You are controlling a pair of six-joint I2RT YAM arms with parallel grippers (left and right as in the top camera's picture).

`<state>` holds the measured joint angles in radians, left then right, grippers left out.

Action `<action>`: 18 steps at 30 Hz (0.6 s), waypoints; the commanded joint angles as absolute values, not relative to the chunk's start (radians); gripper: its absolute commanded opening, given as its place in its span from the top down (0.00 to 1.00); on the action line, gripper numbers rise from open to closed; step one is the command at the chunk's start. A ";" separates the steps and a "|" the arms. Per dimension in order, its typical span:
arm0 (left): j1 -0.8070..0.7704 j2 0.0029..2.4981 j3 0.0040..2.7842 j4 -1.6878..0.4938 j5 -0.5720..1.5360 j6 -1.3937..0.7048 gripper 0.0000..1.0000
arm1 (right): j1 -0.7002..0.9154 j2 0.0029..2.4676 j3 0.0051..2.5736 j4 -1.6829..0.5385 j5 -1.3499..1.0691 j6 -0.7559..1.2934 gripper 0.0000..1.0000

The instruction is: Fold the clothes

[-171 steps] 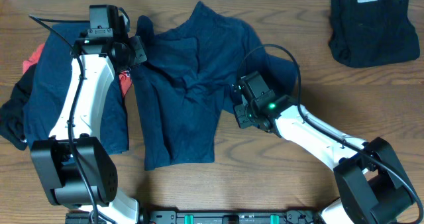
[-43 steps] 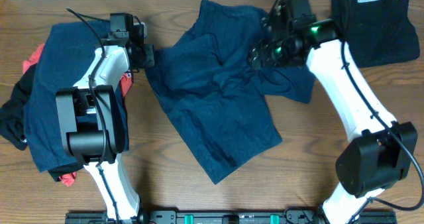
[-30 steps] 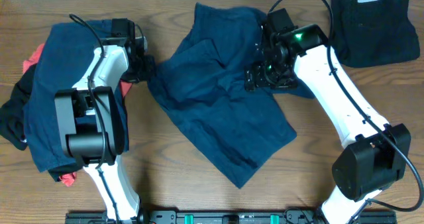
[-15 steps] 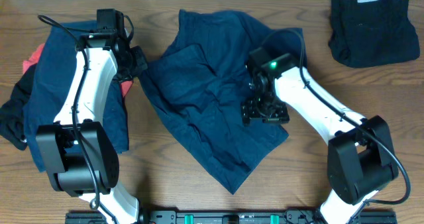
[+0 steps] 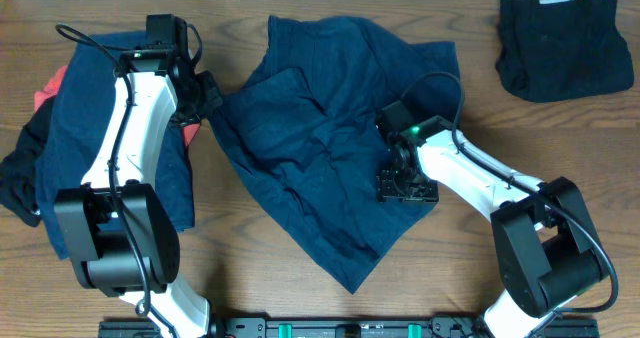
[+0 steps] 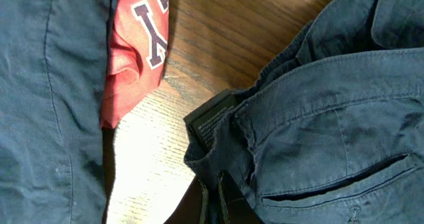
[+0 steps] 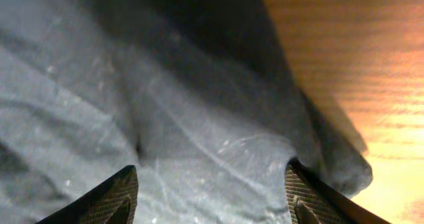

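Observation:
A pair of navy shorts [image 5: 315, 143] lies spread and rumpled on the middle of the table, one of the clothes. My left gripper [image 5: 206, 94] is at its left corner, shut on the waistband edge [image 6: 215, 121]; in the left wrist view the jaws [image 6: 215, 201] pinch navy cloth. My right gripper [image 5: 406, 184] presses down on the shorts' right edge. Its fingertips [image 7: 116, 197] stand wide apart with navy fabric [image 7: 199, 138] bunched between them, so it is open.
A pile of clothes sits at the left: a navy piece [image 5: 85, 128], a red-orange one with white print [image 6: 132, 45] and a black one [image 5: 15, 183]. A folded black garment [image 5: 565, 43] lies at the back right corner. Bare wood [image 5: 500, 118] shows right of the shorts.
My right gripper slid toward the table's front along the shorts' right side, and its jaws have widened. The shorts shifted with it. In the last half second the left arm moves only slightly.

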<state>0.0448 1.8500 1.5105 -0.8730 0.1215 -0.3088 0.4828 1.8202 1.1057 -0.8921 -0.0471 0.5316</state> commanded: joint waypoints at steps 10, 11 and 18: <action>0.049 1.827 1.528 -0.977 0.191 -0.131 0.85 | 0.491 1.800 1.005 -0.773 0.014 0.618 0.33; 0.049 1.827 1.528 -0.987 0.191 -0.126 0.83 | 0.491 1.800 1.000 -0.773 0.026 0.628 0.33; 0.049 1.827 1.528 -1.044 0.191 -0.118 0.59 | 0.456 1.800 0.960 -0.703 0.110 0.659 0.33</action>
<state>0.0448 1.8500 1.5105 -1.0298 0.1844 -0.1417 0.4816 1.7901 1.0019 -0.7380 0.0319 0.6231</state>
